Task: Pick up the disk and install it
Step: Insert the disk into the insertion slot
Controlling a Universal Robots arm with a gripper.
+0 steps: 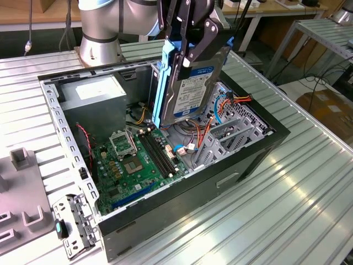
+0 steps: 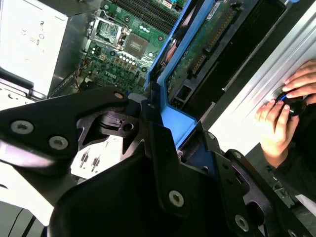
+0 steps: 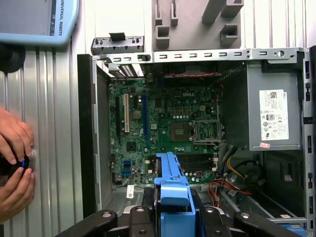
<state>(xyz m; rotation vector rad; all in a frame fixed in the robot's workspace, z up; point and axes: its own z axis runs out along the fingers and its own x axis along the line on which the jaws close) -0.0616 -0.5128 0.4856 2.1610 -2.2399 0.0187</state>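
Hanging upright over the open computer case (image 1: 231, 165), the disk (image 1: 197, 91) sits in the gripper (image 1: 190, 55), whose jaws pinch its top end, just above the green board (image 1: 129, 160) and cables (image 1: 205, 132).

disk (image 1: 198, 88) (upright) over case (image 1: 165, 212), motherboard (image 1: 135, 160) in case

Case (image 1: 165, 216) open on top; cables (image 1: 205, 134) crowd metal cage (image 1: 223, 138) beneath disk (image 1: 196, 91), possibly in path; power supply (image 1: 94, 95) well aside.

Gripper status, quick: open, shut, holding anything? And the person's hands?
Gripper: shut on the disk, held on edge over the open computer case.
Person's hands: both on a small dark device beside the case.
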